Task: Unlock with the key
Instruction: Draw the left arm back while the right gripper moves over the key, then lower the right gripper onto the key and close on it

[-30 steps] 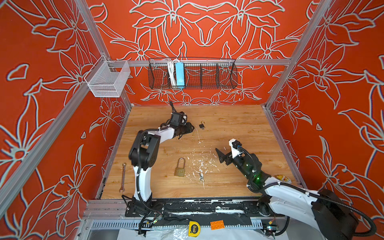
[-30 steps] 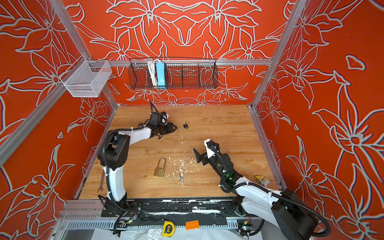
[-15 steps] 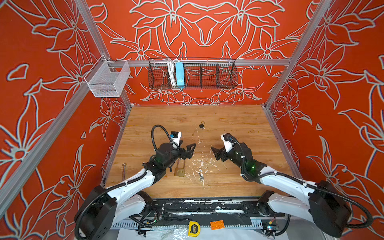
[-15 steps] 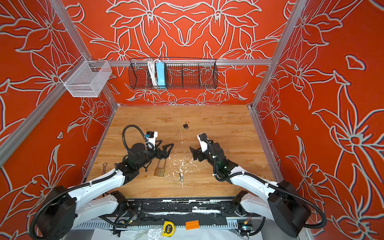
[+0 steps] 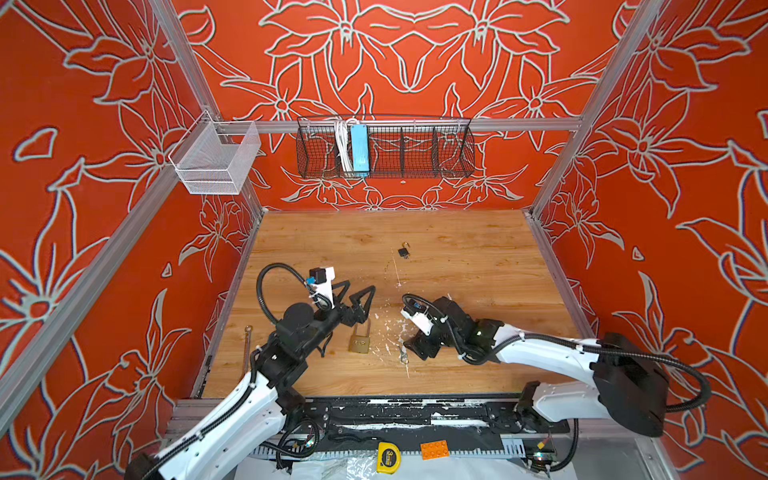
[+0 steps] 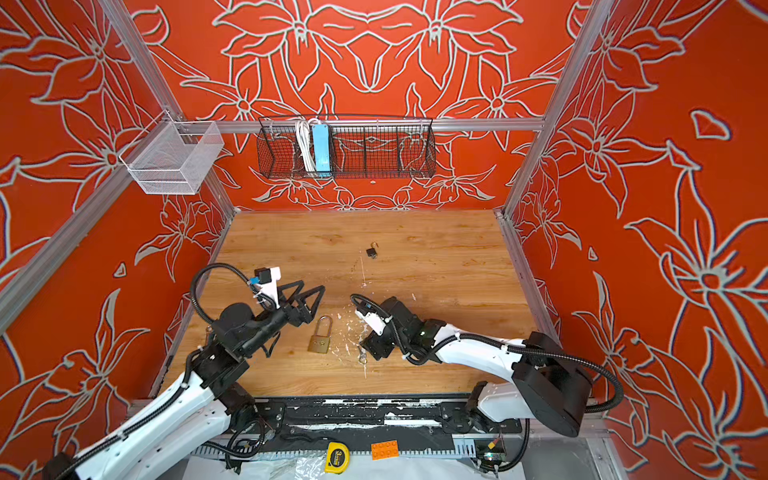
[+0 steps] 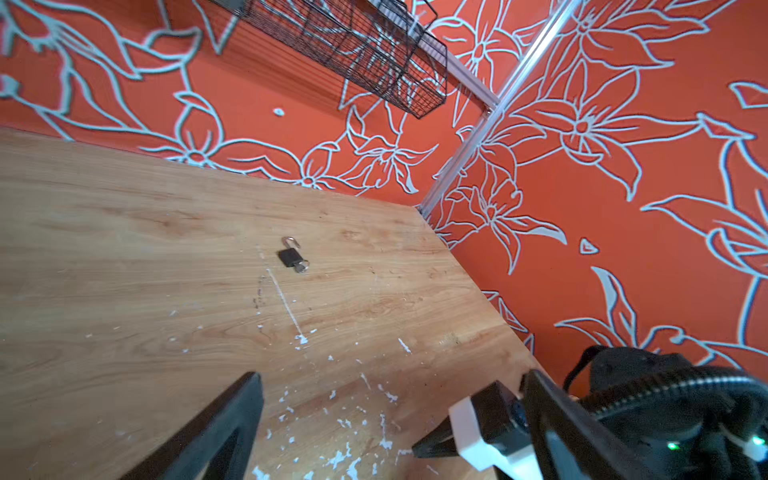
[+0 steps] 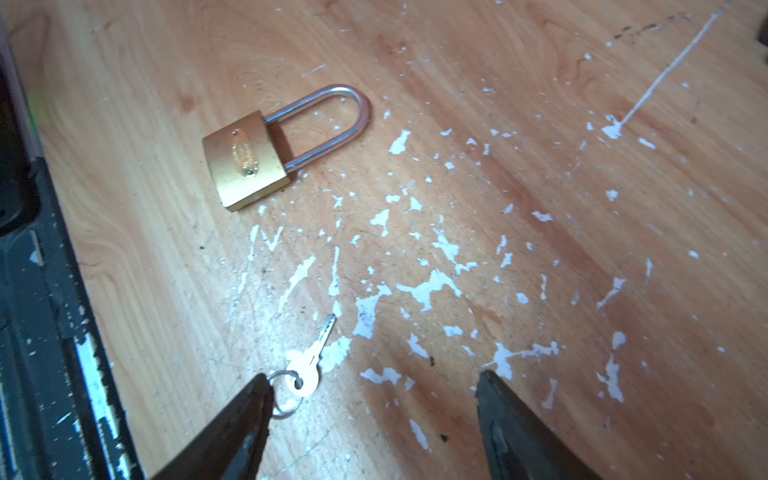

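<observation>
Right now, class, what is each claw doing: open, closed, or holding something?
Left claw: open, holding nothing.
Right claw: open, key lying by one finger, not gripped.

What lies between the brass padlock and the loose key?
Between brass padlock and key: only bare tabletop with white flecks, in the right wrist view.

Padlock (image 8: 245, 163) brass body, shiny steel shackle — key (image 8: 312, 359) bright metal — table (image 8: 124, 166) wood-grain, paint-flecked.

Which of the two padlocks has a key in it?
The small black padlock farther back; the brass padlock has none, and a key lies loose nearby.
</observation>
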Controlling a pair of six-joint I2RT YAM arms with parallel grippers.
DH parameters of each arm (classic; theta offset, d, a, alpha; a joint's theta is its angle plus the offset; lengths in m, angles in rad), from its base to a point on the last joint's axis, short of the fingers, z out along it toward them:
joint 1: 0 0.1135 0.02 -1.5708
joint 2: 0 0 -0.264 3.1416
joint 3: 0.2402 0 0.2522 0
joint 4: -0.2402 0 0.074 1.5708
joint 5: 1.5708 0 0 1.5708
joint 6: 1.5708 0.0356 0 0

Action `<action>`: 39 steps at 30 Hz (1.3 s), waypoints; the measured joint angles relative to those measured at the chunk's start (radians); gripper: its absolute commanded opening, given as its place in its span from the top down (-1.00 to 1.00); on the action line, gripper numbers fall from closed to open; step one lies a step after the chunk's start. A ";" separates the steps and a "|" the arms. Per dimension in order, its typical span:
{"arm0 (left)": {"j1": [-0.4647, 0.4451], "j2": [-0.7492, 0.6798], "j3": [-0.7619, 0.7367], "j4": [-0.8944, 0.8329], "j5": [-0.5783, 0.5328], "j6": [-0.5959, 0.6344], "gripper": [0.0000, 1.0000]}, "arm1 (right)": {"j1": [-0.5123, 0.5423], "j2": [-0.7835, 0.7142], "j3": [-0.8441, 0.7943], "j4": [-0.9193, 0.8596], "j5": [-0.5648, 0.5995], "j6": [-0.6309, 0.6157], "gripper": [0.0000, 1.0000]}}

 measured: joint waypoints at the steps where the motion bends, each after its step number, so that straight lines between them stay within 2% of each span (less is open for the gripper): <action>1: 0.000 -0.019 -0.006 -0.023 -0.027 0.001 -0.94 | 0.007 0.000 0.011 -0.019 -0.004 -0.004 -0.52; 6: 0.000 -0.080 -0.019 -0.102 -0.149 0.000 -0.94 | 0.055 0.024 0.076 -0.096 -0.009 -0.019 -0.37; 12: 0.005 -0.089 -0.019 -0.161 -0.243 -0.003 -0.94 | 0.116 0.185 0.189 -0.194 0.012 -0.014 -0.25; 16: 0.005 -0.089 -0.019 -0.169 -0.264 -0.003 -0.94 | 0.128 0.266 0.246 -0.278 0.052 0.009 -0.25; 21: 0.006 -0.082 -0.019 -0.168 -0.275 -0.003 -0.94 | 0.135 0.273 0.278 -0.364 0.067 0.039 -0.24; 31: 0.025 -0.077 -0.019 -0.169 -0.291 -0.012 -0.94 | 0.174 0.285 0.298 -0.414 0.060 0.043 -0.21; 39: 0.032 -0.073 -0.019 -0.169 -0.291 -0.026 -0.94 | 0.209 0.400 0.366 -0.446 0.092 0.044 -0.12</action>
